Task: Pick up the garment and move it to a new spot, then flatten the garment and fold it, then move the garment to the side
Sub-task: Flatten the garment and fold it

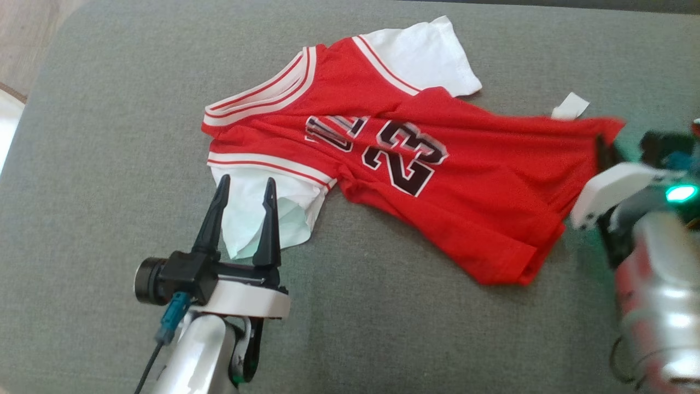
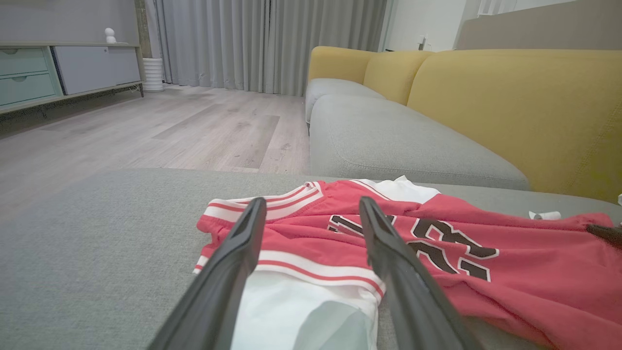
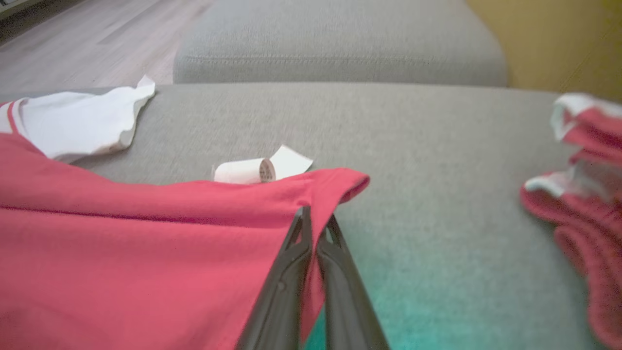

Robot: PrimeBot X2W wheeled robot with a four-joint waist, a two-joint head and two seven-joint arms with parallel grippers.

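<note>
The garment [image 1: 470, 191] is a red jersey with white sleeves and a dark "23", lying crumpled on the grey cushion [image 1: 109, 137]. My left gripper [image 1: 244, 194] is open, its fingers hovering over the near white sleeve [image 1: 243, 219]. From the left wrist view, the garment [image 2: 510, 287] and its sleeve [image 2: 291, 311] show between and beyond my left gripper [image 2: 311, 206]. At the jersey's hem corner, my right gripper [image 1: 601, 150] is shut on the red cloth. In the right wrist view, my right gripper [image 3: 316, 218] pinches the garment [image 3: 121, 257] at its hem.
A small white care label sticks out from the jersey's far edge near the hem, also the care label [image 1: 570, 105] in the head view. Another red and white cloth [image 3: 583, 194] lies to the right. A yellow-backed sofa [image 2: 510, 107] and wooden floor [image 2: 146, 126] lie beyond.
</note>
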